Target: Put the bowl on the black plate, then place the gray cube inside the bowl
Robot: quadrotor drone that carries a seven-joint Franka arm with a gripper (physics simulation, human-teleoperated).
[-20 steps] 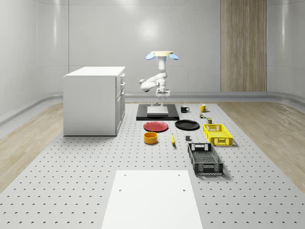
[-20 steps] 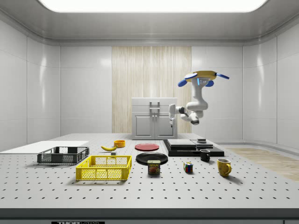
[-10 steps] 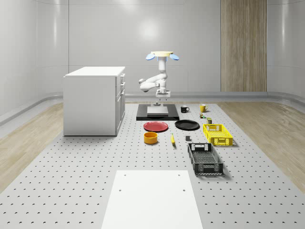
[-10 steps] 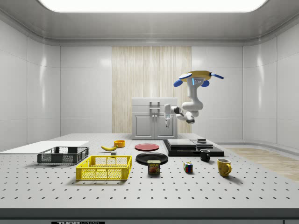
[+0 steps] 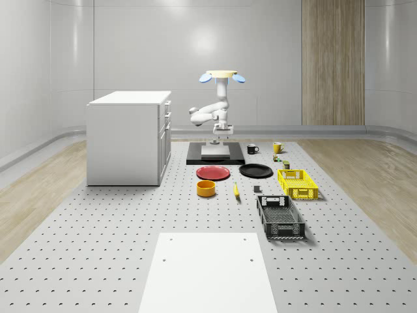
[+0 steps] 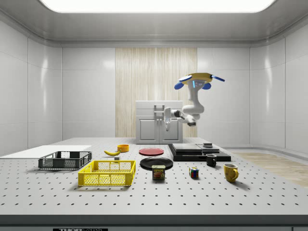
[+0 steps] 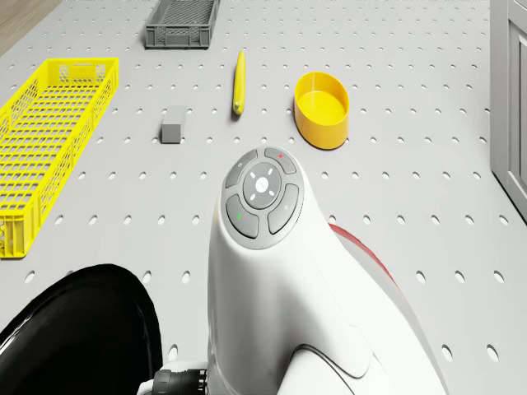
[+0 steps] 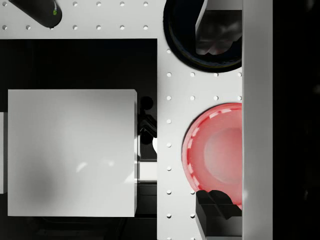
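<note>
The drone hovers over the black platform, the claw hanging well above the table. Open table lies around the yellow bowl; the banana lies beside it, the red plate just behind. The white cabinet walls off the whole-scene view's left.

Drone hovering in mid-air, white arm bent beneath it, gripper pointing straight down; fingers seemingly spread apart.

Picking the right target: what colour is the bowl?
Yellow-orange; the bowl shows best in the drone view.
</note>
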